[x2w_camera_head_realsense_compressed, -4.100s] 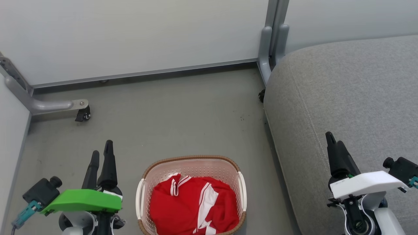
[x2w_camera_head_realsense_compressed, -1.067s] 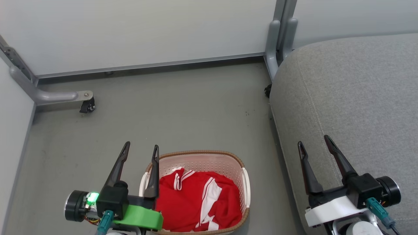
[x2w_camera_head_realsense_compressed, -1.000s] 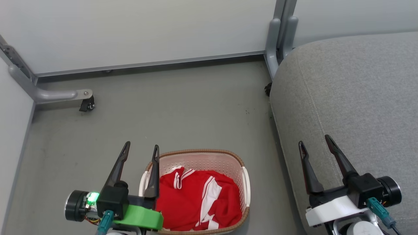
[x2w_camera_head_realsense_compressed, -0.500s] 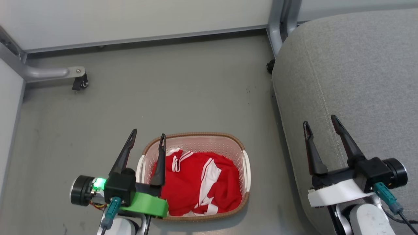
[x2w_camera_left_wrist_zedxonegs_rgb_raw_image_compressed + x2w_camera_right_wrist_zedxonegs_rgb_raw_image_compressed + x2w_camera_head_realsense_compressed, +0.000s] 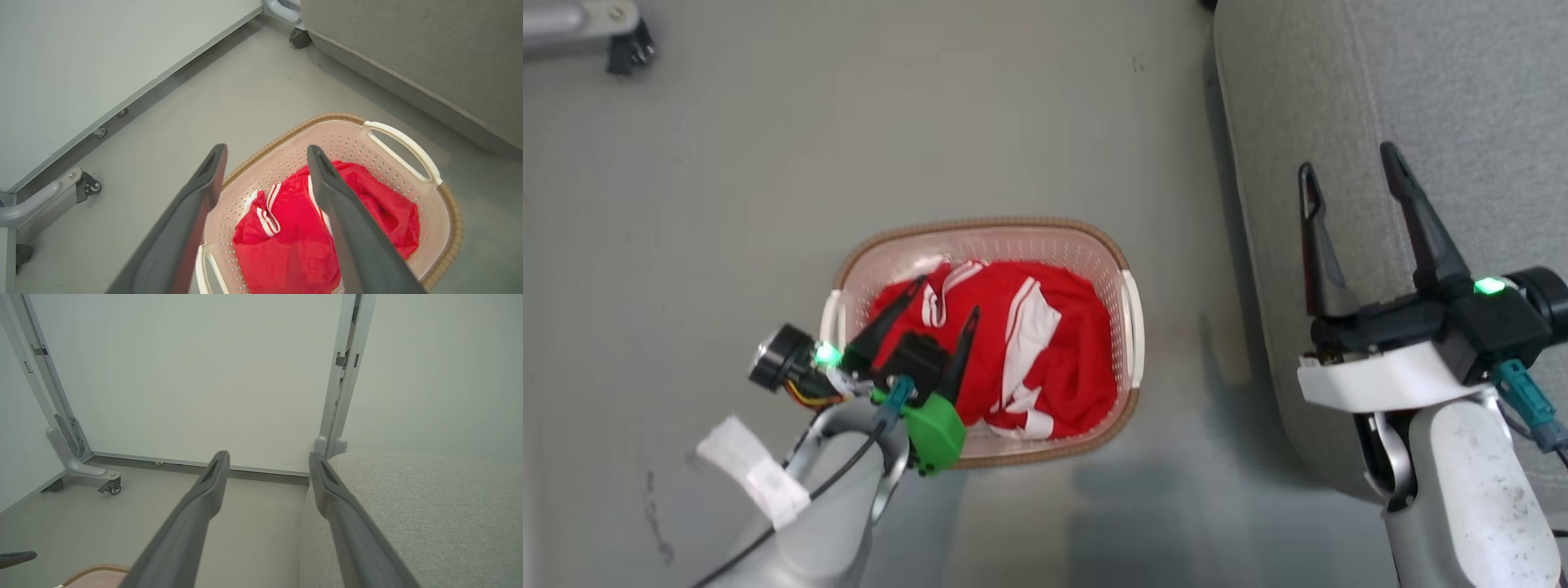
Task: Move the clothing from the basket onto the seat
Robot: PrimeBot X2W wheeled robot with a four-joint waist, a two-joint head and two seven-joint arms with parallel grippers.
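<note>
— Left tool [image 5: 947, 296], how does it stand?
— Its two dark fingers are spread apart with nothing between them. It hangs over the left half of the basket [image 5: 980, 222], fingers angled down toward the red clothing [image 5: 1045, 343]. I cannot tell whether the tips touch the fabric.
— And where is the clothing?
— It is bunched inside the basket, with white stripes and a white panel showing on top. It covers most of the bottom, and some perforated wall is bare at the far end. In the left wrist view the garment [image 5: 294, 245] lies between and below the fingers.
— The basket itself?
— It sits on the grey floor [image 5: 727, 163], close to the seat [image 5: 1462, 98], with a strip of floor between them.
— Right tool [image 5: 1347, 158]?
— Its fingers are also spread wide and hold nothing. It is over the seat's near-left edge, well apart from the basket, pointing toward the pale partition wall [image 5: 204, 375].
</note>
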